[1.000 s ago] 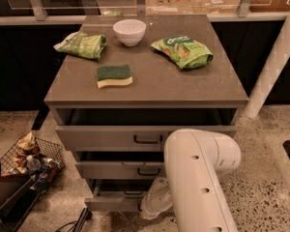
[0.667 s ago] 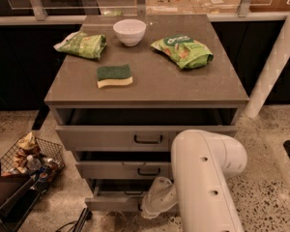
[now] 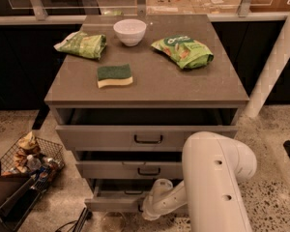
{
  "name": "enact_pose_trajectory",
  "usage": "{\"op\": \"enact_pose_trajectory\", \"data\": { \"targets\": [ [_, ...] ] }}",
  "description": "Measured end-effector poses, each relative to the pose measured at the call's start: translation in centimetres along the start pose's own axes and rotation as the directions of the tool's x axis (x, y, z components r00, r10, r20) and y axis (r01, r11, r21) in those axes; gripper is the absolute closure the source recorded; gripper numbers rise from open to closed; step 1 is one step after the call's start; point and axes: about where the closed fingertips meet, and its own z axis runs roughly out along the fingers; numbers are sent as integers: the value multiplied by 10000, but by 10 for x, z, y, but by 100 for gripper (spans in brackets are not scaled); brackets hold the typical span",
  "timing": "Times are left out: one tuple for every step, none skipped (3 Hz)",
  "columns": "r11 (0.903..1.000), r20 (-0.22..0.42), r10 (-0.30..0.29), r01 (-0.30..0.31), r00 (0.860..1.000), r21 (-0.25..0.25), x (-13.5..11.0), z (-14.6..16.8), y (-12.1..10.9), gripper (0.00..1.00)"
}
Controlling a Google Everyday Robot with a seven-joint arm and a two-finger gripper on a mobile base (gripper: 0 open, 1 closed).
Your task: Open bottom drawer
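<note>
Jutting partly open, grey bottom drawer (image 3: 111, 204), hand (image 3: 150, 210) at its front, grip impossible to tell.

bottom drawer (image 3: 113, 204): grey front
sponge (image 3: 115, 75): green over yellow
bowl (image 3: 130, 31): white
gripper (image 3: 150, 210): white, at bottom drawer front
floor (image 3: 275, 129): speckled beige

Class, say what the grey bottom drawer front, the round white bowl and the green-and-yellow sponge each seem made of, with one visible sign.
Grey bottom drawer front: likely painted or laminated board; matt, even, no grain. The gripper sits near its middle. Round white bowl: probably glazed ceramic; smooth, faint shine. Green-and-yellow sponge: yellow foam under a dull green scouring layer.
</note>
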Motion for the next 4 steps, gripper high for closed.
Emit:
{"op": "enact_pose_trajectory", "data": {
  "targets": [
    [10000, -1, 1, -1, 10000, 1, 0, 0, 0, 100],
    [9997, -138, 198, -196, 9997, 161, 0, -2, 9, 100],
    [9994, -187, 259, -255, 9995, 224, 0, -3, 13, 100],
    [9987, -306, 356, -345, 9989, 371, -1, -5, 19, 100]
  ]
}}
